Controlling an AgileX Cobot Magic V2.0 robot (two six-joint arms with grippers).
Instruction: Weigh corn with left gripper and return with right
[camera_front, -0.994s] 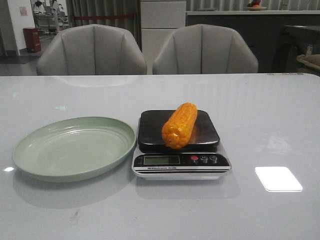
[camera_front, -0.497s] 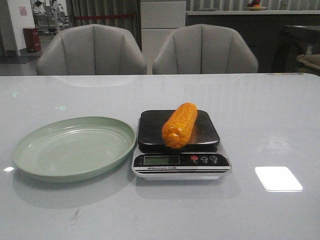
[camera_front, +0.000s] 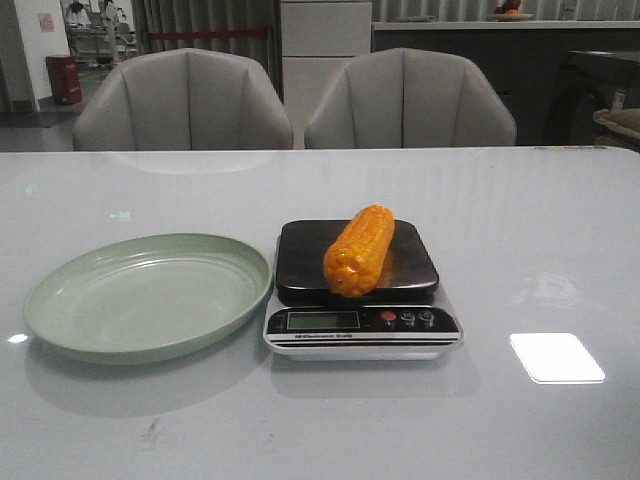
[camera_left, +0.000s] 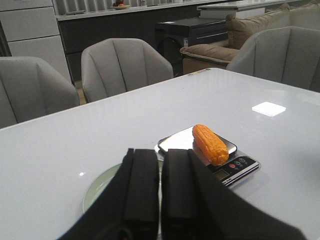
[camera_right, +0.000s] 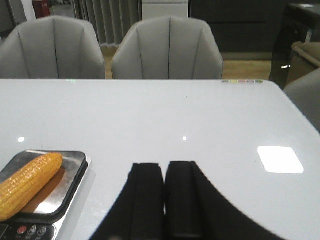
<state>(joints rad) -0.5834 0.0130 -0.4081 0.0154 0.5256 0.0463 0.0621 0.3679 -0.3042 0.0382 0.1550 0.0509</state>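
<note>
The orange-yellow corn lies lengthwise on the dark platform of a small kitchen scale at the table's middle. No gripper touches it. Neither gripper shows in the front view. In the left wrist view my left gripper is shut and empty, raised above the table, with the corn and scale well beyond its tips. In the right wrist view my right gripper is also shut and empty, over bare table, with the corn on the scale off to one side.
An empty pale green plate sits just left of the scale, its rim close to it. Two grey chairs stand behind the table's far edge. A bright patch of reflected light lies on the glossy tabletop at the right.
</note>
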